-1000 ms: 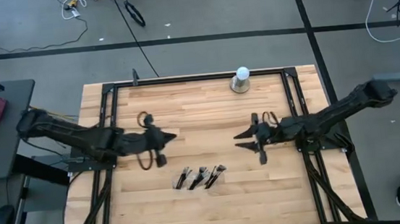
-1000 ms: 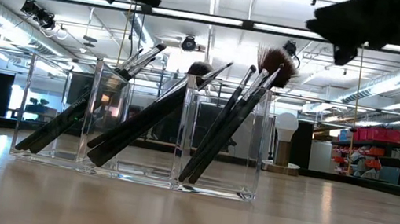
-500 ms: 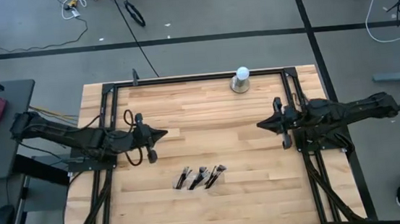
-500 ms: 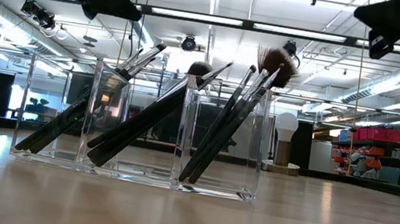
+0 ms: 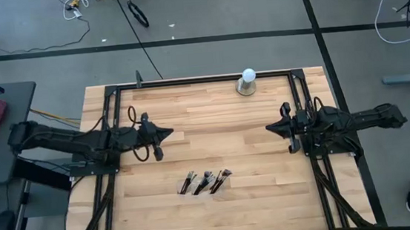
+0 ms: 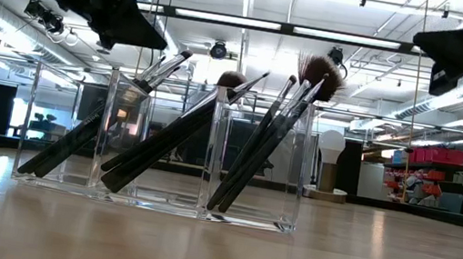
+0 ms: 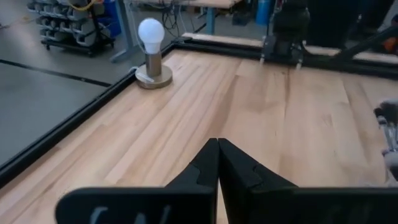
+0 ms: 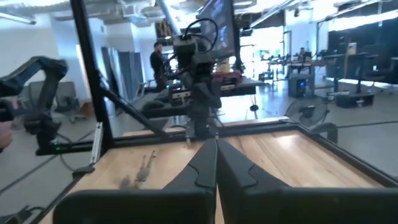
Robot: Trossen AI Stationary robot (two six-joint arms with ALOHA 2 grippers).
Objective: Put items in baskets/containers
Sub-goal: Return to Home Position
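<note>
light, stiff brushes (image 6: 165,143) lean in the clear organizer (image 6: 57,99), 6 o'clock on the table (image 5: 213,122); judged best pinched mid-handle. left gripper (image 5: 168,135) at 9, right gripper (image 5: 269,129) at 3: both closed, empty.

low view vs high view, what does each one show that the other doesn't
Only the low view: the walls and three sections of the clear box, with brushes leaning tilted inside. Only the high view: the whole table, with the left claw and right claw apart at its two sides. Both: the brushes and the white bulb lamp.
</note>
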